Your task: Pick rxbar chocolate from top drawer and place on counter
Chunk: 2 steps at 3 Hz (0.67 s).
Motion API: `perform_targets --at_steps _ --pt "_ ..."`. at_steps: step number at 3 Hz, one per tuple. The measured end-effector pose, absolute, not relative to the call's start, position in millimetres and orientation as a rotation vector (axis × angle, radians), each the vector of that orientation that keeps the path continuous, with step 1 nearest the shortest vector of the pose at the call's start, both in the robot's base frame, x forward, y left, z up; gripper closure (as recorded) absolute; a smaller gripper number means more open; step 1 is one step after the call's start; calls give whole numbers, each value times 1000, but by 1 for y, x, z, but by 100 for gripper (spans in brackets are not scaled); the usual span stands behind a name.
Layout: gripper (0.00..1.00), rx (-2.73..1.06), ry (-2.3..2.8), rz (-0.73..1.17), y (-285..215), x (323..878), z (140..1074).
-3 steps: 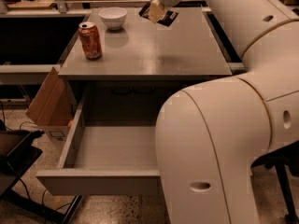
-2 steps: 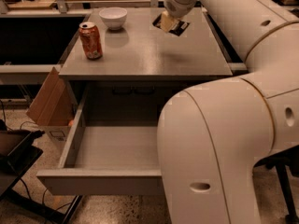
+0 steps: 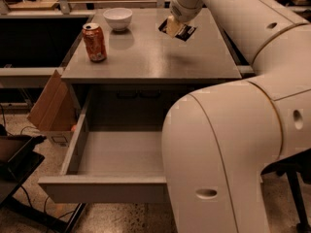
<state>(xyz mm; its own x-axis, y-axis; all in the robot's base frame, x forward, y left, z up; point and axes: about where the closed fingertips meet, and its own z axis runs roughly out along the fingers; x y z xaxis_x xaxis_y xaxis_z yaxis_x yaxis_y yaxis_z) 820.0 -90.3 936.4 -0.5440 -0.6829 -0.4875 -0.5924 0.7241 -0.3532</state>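
Observation:
My gripper (image 3: 176,27) hangs over the back right part of the counter (image 3: 146,59). It is opening to release the rxbar chocolate (image 3: 183,31), a dark shiny bar that juts out to the right, tilted and a little above the tabletop. The bar's shadow falls on the counter below it. The top drawer (image 3: 97,188) is pulled out below the counter. The part of its grey floor that shows is bare. My arm hides its right side.
An orange-red soda can (image 3: 95,42) stands on the counter's left side. A white bowl (image 3: 118,18) sits at the back. A cardboard box (image 3: 48,106) leans left of the cabinet. A black object (image 3: 14,154) is at the lower left. My white arm (image 3: 228,144) fills the right.
My gripper has moved to the right and down toward the counter with the bar in it. The can, bowl and drawer have not moved.

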Motion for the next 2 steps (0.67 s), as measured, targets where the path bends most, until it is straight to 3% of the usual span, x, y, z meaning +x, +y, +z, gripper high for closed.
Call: perform_targets --at_steps 1,2 --pt "31 -965 2318 -193 -89 821 933" --pt "0 -970 2324 -191 -88 821 928"
